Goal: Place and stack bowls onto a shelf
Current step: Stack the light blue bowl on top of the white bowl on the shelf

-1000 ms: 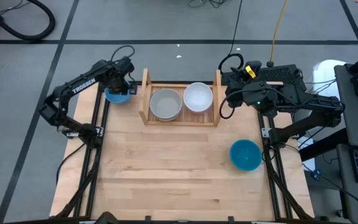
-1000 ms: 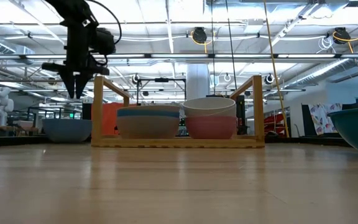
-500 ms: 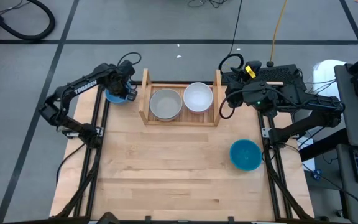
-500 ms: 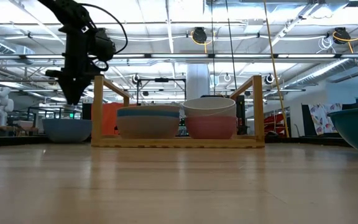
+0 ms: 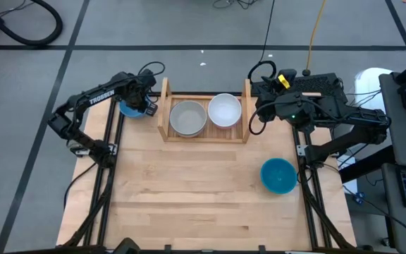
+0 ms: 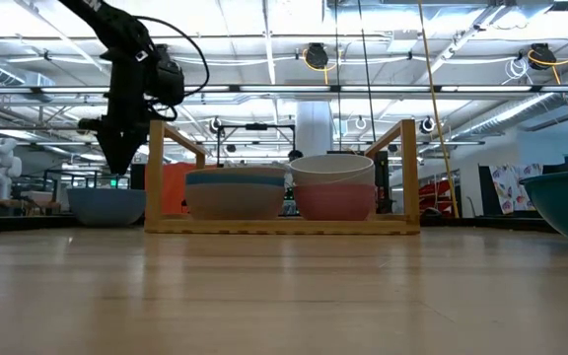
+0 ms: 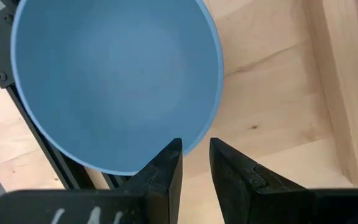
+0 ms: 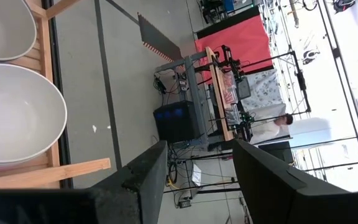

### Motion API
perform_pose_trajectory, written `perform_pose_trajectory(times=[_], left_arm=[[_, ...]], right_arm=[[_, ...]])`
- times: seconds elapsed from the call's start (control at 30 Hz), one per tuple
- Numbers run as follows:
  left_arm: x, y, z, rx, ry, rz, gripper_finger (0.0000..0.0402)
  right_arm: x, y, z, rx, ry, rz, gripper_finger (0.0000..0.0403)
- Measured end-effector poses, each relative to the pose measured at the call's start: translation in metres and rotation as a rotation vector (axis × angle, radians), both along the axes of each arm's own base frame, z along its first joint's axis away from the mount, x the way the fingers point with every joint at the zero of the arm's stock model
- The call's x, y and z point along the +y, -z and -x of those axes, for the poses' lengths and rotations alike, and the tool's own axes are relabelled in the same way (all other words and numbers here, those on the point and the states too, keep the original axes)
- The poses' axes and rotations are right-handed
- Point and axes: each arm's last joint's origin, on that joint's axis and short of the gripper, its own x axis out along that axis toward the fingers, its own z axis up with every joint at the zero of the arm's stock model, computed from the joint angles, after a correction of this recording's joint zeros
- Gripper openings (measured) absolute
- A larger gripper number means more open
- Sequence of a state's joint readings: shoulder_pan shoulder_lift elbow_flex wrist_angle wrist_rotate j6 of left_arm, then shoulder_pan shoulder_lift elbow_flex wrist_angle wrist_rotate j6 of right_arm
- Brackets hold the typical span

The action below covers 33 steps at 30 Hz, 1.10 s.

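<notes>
1. Lower now than a second ago, the left gripper (image 7: 194,163) has come down, hanging over the near edge of the small round blue plastic bowl (image 7: 114,81). Its two dark fingers (image 7: 166,168) stand a little apart, one on each side of the rim line, gripping nothing yet.

2. That blue bowl sits on the light wooden tabletop (image 5: 203,197) at its far left corner, just outside the left side board of the low light-wood slatted shelf (image 5: 204,135).

3. Handling, as a judgement: the bowl looks thin-walled, light and stiff — smooth plastic that could slide or tip if pinched off-centre. The rim is the place to take hold, one finger inside and one outside the wall.

4. Look of the bowl: plain matte blue, an even round hollow, no pattern or handle, standing upright and empty.

5. On the shelf two stacks stand side by side: a grey-beige bowl (image 5: 187,118) tops the left stack, a white bowl (image 5: 225,111) the right. From table height, blue and peach rims show beneath the grey one, and a pink bowl (image 6: 335,202) beneath the white.

6. A teal plastic bowl (image 5: 278,176) rests alone near the table's right edge, well apart from the shelf.

7. The right gripper (image 8: 194,165) waits beyond the shelf's right board — fingers partly open, empty.
</notes>
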<state>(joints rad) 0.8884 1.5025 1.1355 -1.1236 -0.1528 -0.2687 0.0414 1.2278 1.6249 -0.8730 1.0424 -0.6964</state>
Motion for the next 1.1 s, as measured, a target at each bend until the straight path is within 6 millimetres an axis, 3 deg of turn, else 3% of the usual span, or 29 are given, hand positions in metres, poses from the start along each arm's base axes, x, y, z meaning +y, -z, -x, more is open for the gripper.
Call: perform_pose_trajectory(times=[1.1], left_arm=[[0.022,0.047,-0.017,0.088,0.055,0.090,0.0088]], right_arm=[[0.000,0.000,0.000,-0.002,0.004,0.001,0.0176]])
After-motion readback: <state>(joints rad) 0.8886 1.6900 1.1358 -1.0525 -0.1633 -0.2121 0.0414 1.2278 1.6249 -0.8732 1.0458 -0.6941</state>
